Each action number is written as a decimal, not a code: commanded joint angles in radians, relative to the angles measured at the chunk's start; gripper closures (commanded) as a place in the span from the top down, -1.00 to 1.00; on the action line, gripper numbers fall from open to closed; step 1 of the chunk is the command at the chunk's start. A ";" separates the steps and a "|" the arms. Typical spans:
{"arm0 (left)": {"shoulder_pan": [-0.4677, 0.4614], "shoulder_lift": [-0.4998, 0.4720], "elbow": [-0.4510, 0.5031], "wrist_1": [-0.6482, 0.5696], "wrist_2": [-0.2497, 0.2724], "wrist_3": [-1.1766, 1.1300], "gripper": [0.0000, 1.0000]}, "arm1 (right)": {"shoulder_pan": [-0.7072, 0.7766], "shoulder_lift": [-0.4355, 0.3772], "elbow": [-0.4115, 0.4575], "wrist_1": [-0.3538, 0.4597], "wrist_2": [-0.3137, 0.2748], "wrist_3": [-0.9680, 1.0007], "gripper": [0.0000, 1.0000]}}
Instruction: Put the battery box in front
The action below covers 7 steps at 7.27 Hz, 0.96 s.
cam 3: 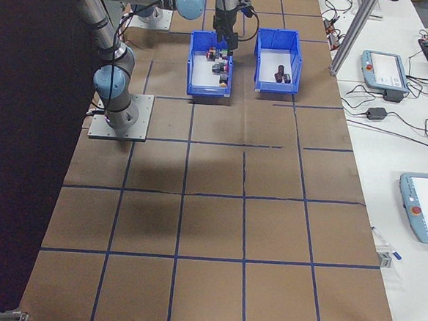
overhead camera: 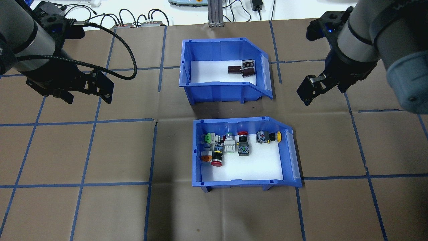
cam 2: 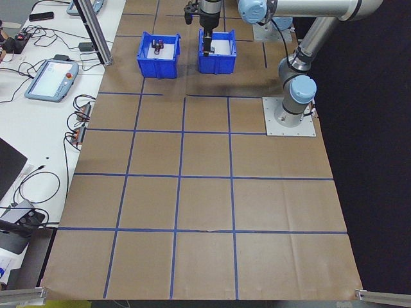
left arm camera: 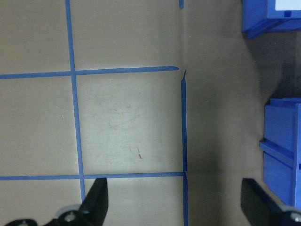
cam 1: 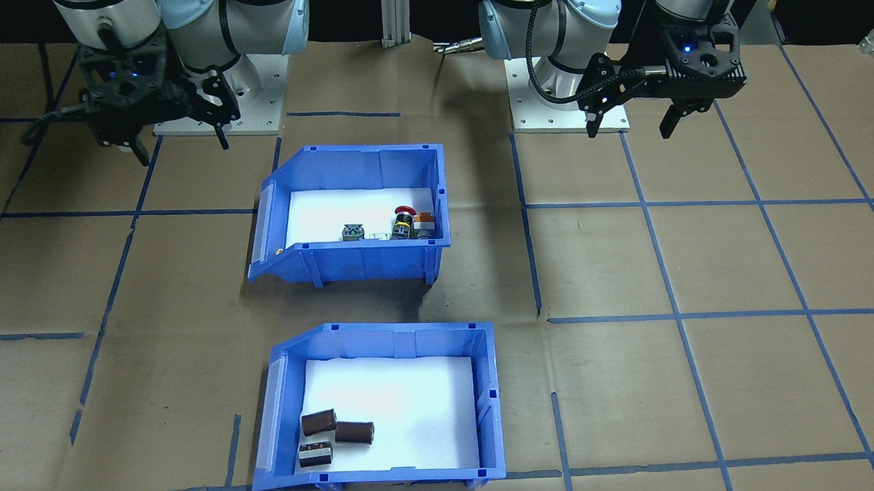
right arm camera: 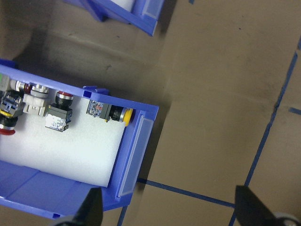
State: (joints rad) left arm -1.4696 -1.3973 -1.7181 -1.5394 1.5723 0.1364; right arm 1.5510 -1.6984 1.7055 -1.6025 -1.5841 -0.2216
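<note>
A: Battery box (overhead camera: 220,72) location?
B: On the table (overhead camera: 100,150), far row from the robot, two brown cells (overhead camera: 242,68) and one black-and-grey one on white foam. Switch bin (overhead camera: 245,154) sits just nearer the robot, apart from it.
A: Grippers?
B: Left gripper (overhead camera: 87,95) hovers over bare table, fingers spread, empty. Right gripper (overhead camera: 322,88) hovers beside both bins, also spread wide, holding nothing.

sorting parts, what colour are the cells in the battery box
Two dark brown cells and one black-and-grey one, clearest in the overhead exterior view.
</note>
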 commanded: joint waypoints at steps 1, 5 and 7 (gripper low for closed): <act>0.000 -0.003 0.000 0.001 0.000 0.000 0.98 | -0.008 0.026 -0.035 0.042 0.003 0.220 1.00; 0.000 -0.006 0.000 0.002 0.000 0.000 0.98 | -0.003 0.094 -0.043 0.041 0.006 0.315 1.00; 0.000 -0.008 0.000 0.002 0.000 0.000 0.98 | 0.003 0.115 -0.088 0.055 0.004 0.315 1.00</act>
State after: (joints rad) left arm -1.4696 -1.4040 -1.7180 -1.5371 1.5723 0.1365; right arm 1.5497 -1.5988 1.6414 -1.5556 -1.5796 0.0897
